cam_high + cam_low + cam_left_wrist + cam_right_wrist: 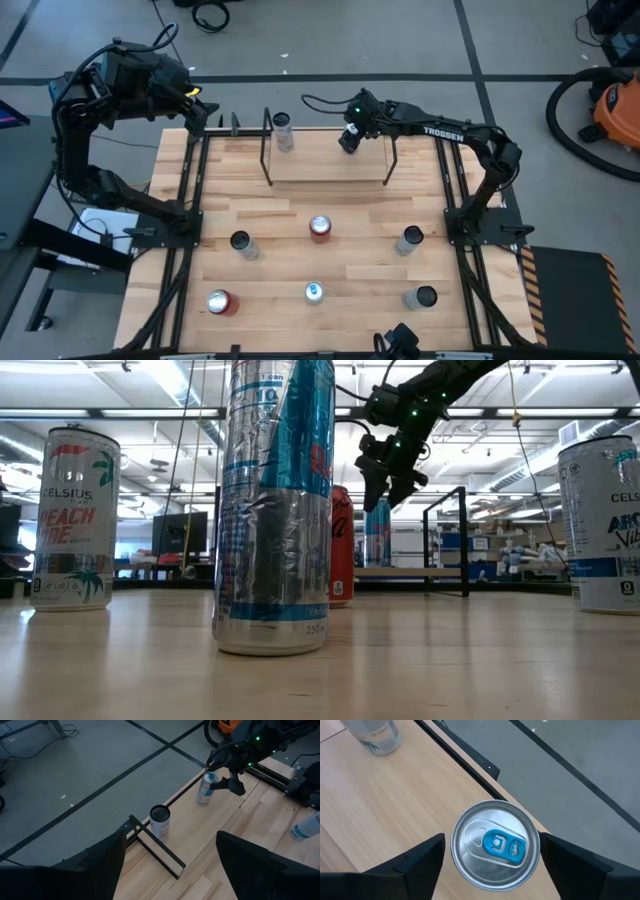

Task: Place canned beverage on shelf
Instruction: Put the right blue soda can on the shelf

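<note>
The shelf [330,165] stands at the table's far middle, a light board between black rod frames. A silver can with a blue tab [495,845] stands upright on the board near its right end, also in the low view [378,535]. My right gripper [491,851] hangs open over it, one finger on either side of the can's top, with a gap on each side. A white can [160,822] stands on the shelf's left end. My left gripper [170,860] waits open, high off the table's far left corner, with nothing between its fingers.
Several more cans stand upright on the tabletop nearer than the shelf: a red one [320,228] at the middle, others at the left [243,243], the right [409,240] and along the near edge [313,292]. Black rails [190,200] run along both sides.
</note>
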